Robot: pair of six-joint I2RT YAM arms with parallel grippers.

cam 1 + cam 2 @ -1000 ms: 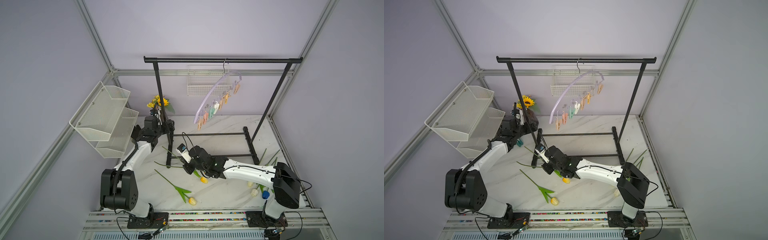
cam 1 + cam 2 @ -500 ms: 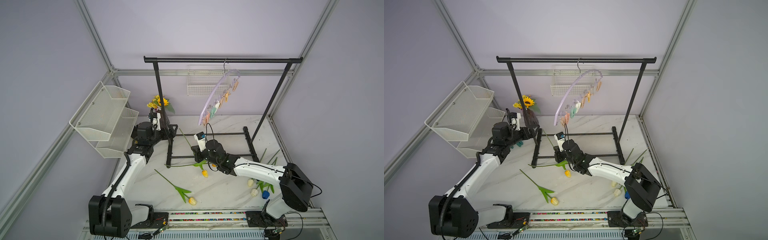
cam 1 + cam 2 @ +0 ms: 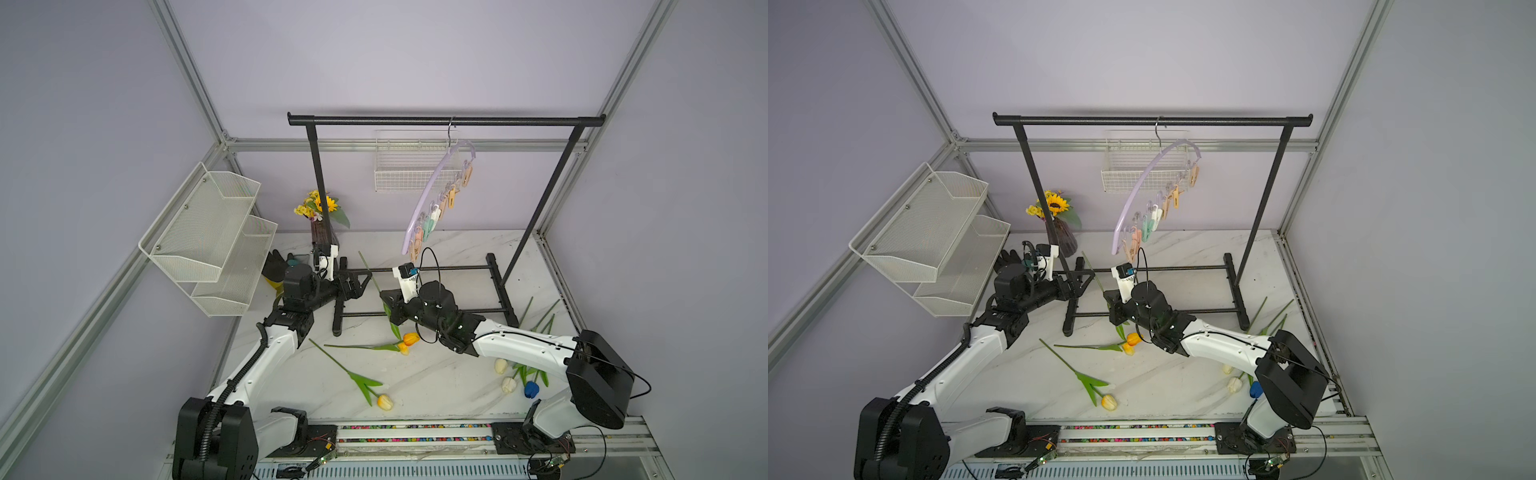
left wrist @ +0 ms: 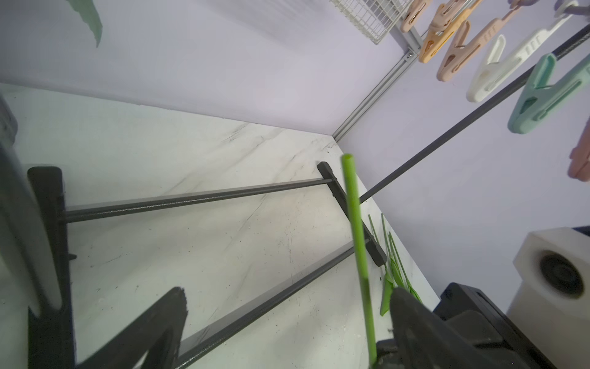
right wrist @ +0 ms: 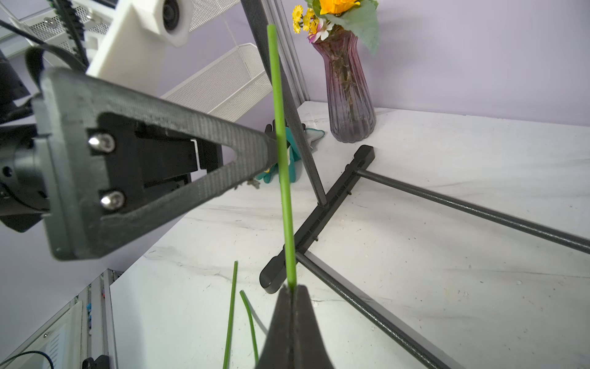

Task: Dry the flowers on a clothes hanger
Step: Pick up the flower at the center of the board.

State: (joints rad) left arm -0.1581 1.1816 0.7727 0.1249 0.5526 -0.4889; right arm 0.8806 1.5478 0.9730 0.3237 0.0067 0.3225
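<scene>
Garment rack [image 3: 444,121], upper centre of frame, carries the clothes hanger [image 3: 432,199], clips [image 4: 517,57] empty; other flowers [image 3: 384,401] lie lower centre and right. Step: presenting one orange tulip [image 5: 281,127]; right gripper [image 5: 289,292], arm stretched to mid-frame, pinches its stem near upright. Left gripper [image 4: 287,290], arm reaching level, jaws spread about the stem; next, probably close there, then raise to a clip.

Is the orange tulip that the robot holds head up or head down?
Head down. The right gripper is shut on the orange tulip by its stem; the cut end points up, the head hangs below.
</scene>
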